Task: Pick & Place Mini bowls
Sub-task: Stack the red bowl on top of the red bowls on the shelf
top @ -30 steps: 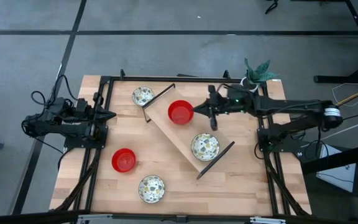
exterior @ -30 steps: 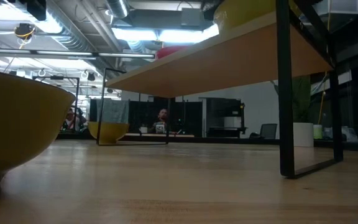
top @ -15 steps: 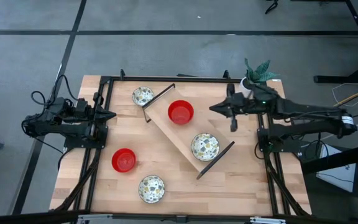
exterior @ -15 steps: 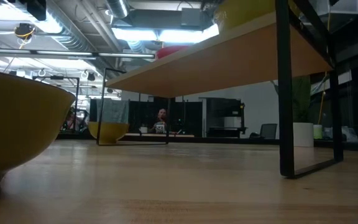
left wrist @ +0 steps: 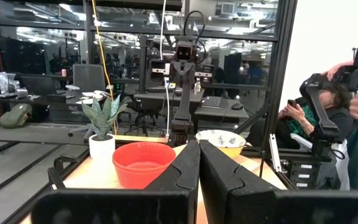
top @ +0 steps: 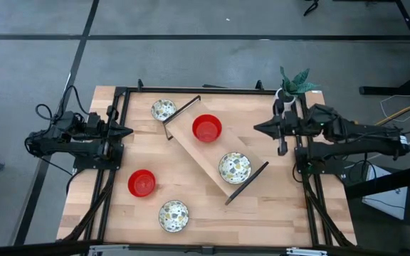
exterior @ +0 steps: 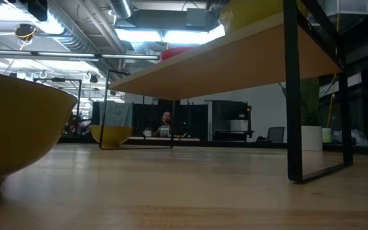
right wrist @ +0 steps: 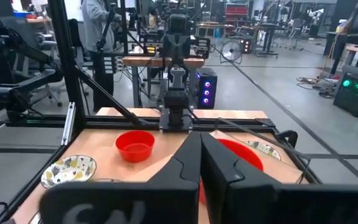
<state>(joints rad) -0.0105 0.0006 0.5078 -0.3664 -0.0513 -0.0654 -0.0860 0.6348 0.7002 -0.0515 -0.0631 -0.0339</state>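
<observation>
High view gives you the wooden surface from above. At its left edge, your left gripper rests closed and empty. Near it, a red bowl and a speckled bowl sit on the surface toward the near edge; another speckled bowl sits at the far edge. On the raised diagonal shelf in the middle, a red bowl and a speckled bowl rest well apart. At the right edge, your right gripper is closed, holding nothing, just beside the potted plant.
</observation>
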